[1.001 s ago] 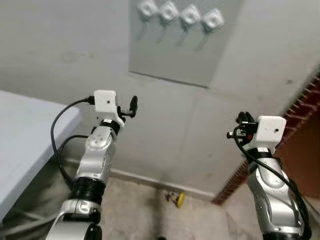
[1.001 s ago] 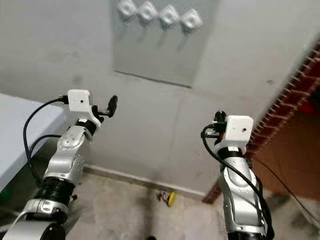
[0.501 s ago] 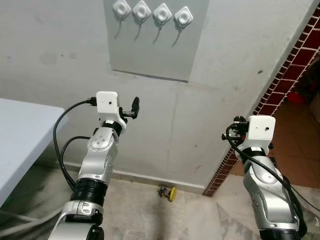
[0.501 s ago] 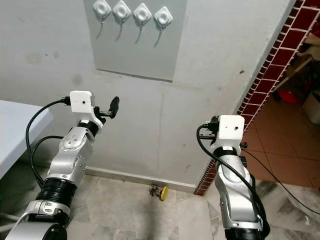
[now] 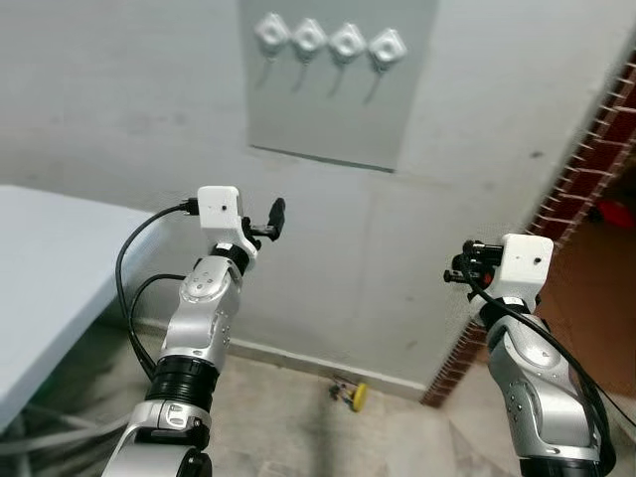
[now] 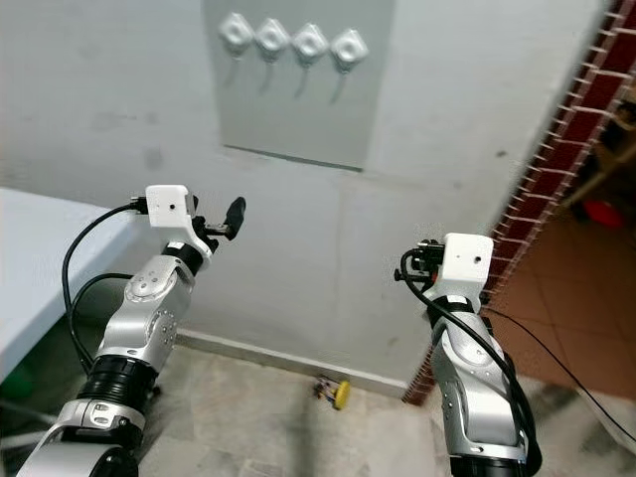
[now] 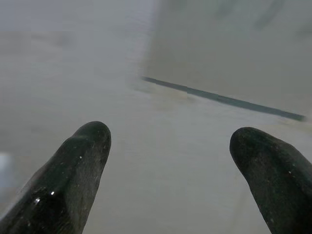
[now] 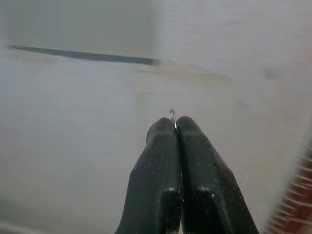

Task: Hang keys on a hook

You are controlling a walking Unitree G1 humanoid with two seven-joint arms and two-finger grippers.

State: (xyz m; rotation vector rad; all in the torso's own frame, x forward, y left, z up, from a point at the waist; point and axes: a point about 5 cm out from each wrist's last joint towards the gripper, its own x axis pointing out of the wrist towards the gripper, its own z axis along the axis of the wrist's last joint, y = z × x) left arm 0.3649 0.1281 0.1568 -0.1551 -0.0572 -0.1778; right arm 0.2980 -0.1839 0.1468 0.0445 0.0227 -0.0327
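Four white hooks (image 5: 328,42) sit in a row on a grey panel (image 5: 338,114) high on the wall. My left gripper (image 7: 170,146) is raised below the panel's left side, open with nothing between its fingers. Further right and lower, my right gripper (image 8: 174,124) is shut, and a thin curved piece of metal ring (image 8: 172,113) pokes out between its fingertips. It is held short of the wall, well below the hooks. A small yellow and dark object (image 5: 350,395) lies on the floor at the foot of the wall.
A pale table (image 5: 40,278) reaches in from the left beside my left arm. A red brick wall edge (image 5: 586,189) runs down the right side, with a tiled floor (image 6: 586,298) beyond it. The floor (image 5: 278,417) below is mottled stone.
The whole picture has swung sideways and back as the camera moved. Both arms keep about the same raised pose, and neither gripper has changed state.
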